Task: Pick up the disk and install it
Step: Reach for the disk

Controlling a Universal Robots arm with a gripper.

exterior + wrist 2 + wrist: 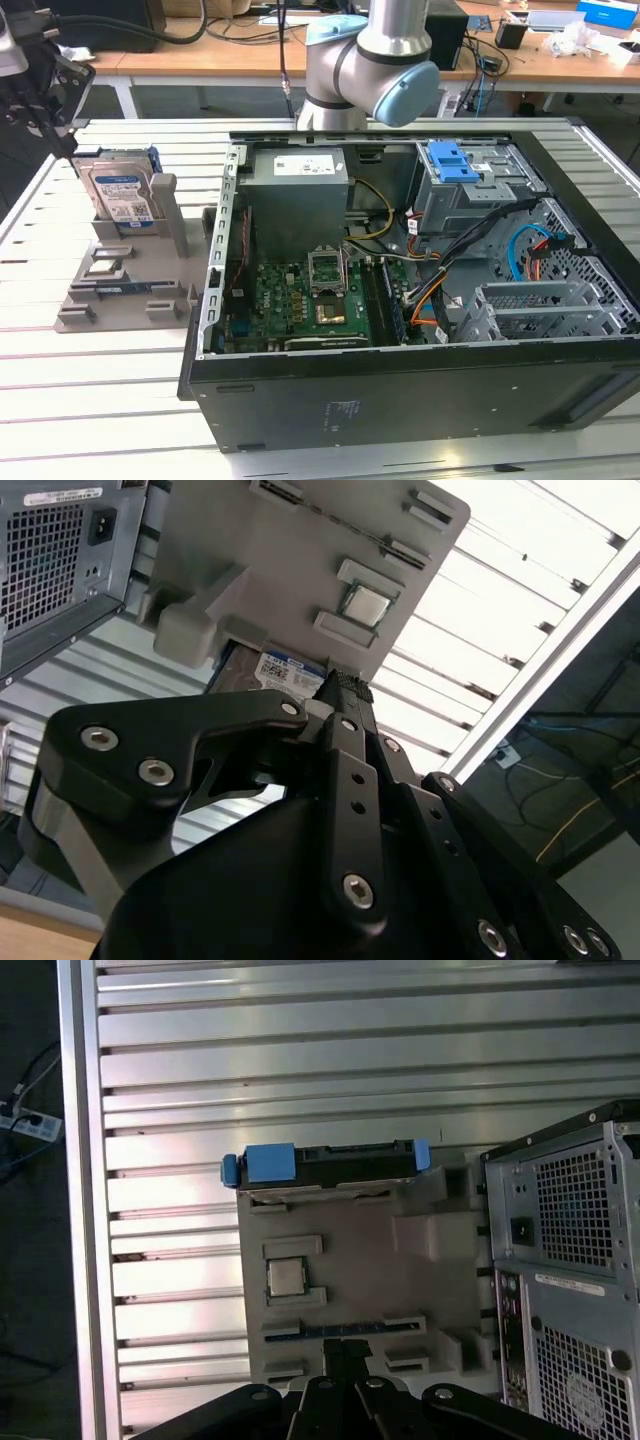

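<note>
Closed, empty jaws near disk (118, 192)

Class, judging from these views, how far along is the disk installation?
Nothing looks done: the disk stands upright in the grey holder, outside the open computer case. In hand: the gripper is beside the disk's upper edge, not lifting it. Left: the pickup and the install.

The disk (120, 190) is standing on edge in the grey fixture (120, 300), its top edge lying open from above. The fixture's upright post (165, 200) is crowding its side toward the computer case (400, 400). Bare slatted table (30, 250) is lying open opposite. Inside the case, cables (480, 235) are crossing below the blue drive bay (455, 160).
</note>
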